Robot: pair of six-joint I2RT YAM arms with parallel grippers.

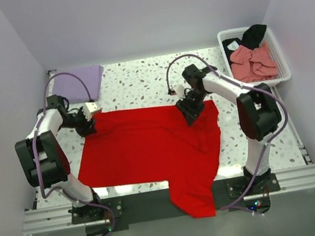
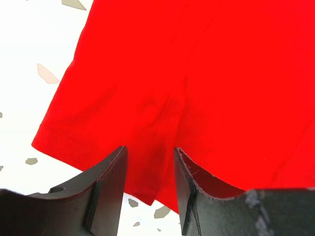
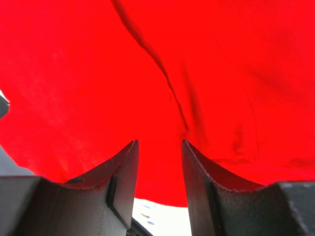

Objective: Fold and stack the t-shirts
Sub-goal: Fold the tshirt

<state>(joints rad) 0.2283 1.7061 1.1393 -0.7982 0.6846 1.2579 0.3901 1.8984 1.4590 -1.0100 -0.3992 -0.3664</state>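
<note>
Red t-shirt point(image 1: 150, 149) lying soft and a bit creased on the speckled surface point(image 1: 139, 78)
left pincer point(image 2: 150, 152) at its 10 o'clock corner, right pincer point(image 3: 160, 143) at 2 o'clock, both standing apart.

The left gripper point(image 2: 150, 152) hangs with its fingers parted just above the hemmed edge of the red t-shirt point(image 2: 197, 83), which lies on the speckled table point(image 2: 29, 73).

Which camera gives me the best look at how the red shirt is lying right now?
Top external: the whole red shirt shows, spread on the table, one part hanging over the near edge. Left wrist shows only a hemmed corner; right wrist only creased red cloth close up.
</note>
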